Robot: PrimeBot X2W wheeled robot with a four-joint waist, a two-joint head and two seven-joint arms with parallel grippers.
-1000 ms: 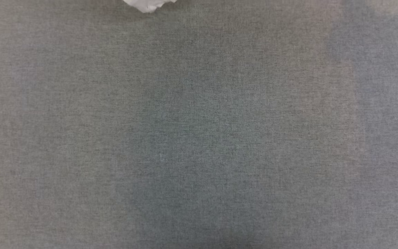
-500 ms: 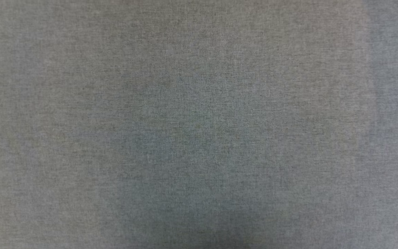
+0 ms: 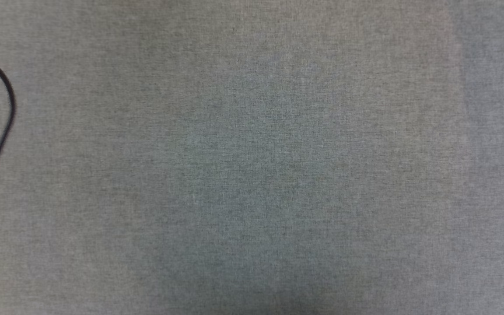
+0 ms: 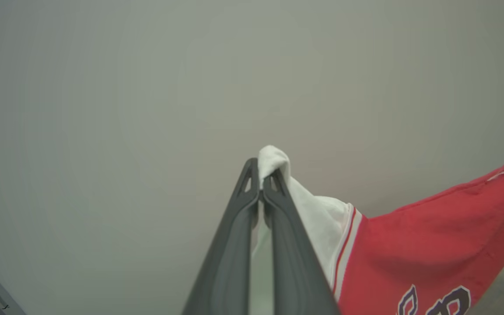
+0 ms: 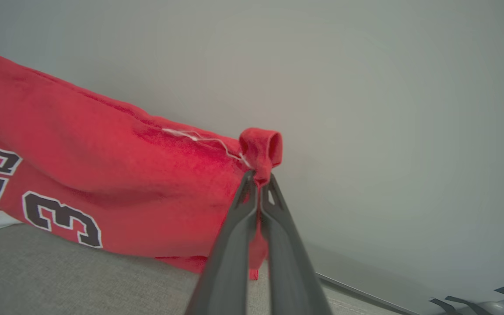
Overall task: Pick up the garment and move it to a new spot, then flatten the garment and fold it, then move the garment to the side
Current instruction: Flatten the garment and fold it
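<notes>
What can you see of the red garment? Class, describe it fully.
The garment is a soft red T-shirt with a white sleeve edged in red-and-white stripes and dark, white-outlined numerals. It hangs stretched between both shut tools: the left tool pinches the sleeve, the right tool a red corner. A loose white thread trails.

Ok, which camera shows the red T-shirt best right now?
The right wrist view: the garment spreads widest there, red body and dark numerals, a corner pinched by the right gripper. The left wrist view gives its white sleeve in the left gripper. The head view faces the grey cloth surface.
</notes>
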